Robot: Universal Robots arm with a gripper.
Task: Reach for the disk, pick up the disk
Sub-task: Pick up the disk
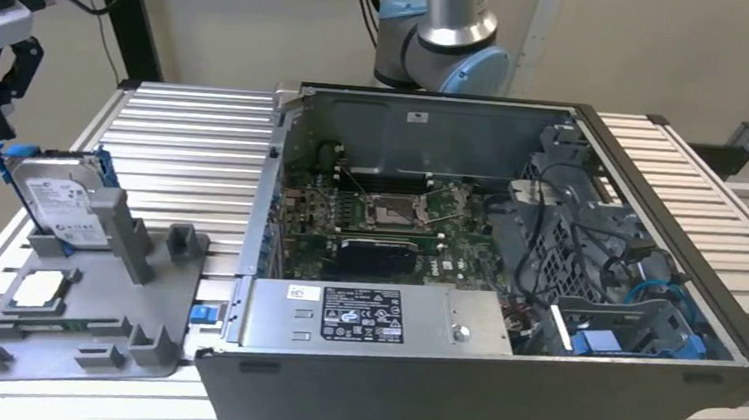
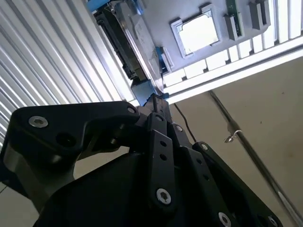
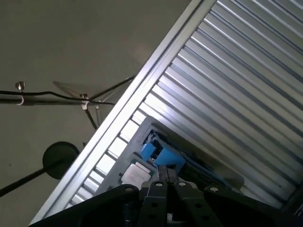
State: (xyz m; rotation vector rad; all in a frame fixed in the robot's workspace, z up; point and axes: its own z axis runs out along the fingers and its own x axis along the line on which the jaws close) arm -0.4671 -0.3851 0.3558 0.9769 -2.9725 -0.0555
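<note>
The gripper (image 1: 4,128) hangs just above the blue top corner of the disk (image 1: 62,195) — its fingers (image 3: 158,177) pressed together, holding nothing.

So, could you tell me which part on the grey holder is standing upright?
The blue-framed disk: it stands on edge in its slot, while the square chip near it lies flat.

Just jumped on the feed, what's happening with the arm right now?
The arm's gripper sits just over the top edge of the disk, by its blue frame, at the exterior view's left. The disk stands on edge in the grey holder, beside the open computer case. I cannot tell whether the gripper touches it.
</note>
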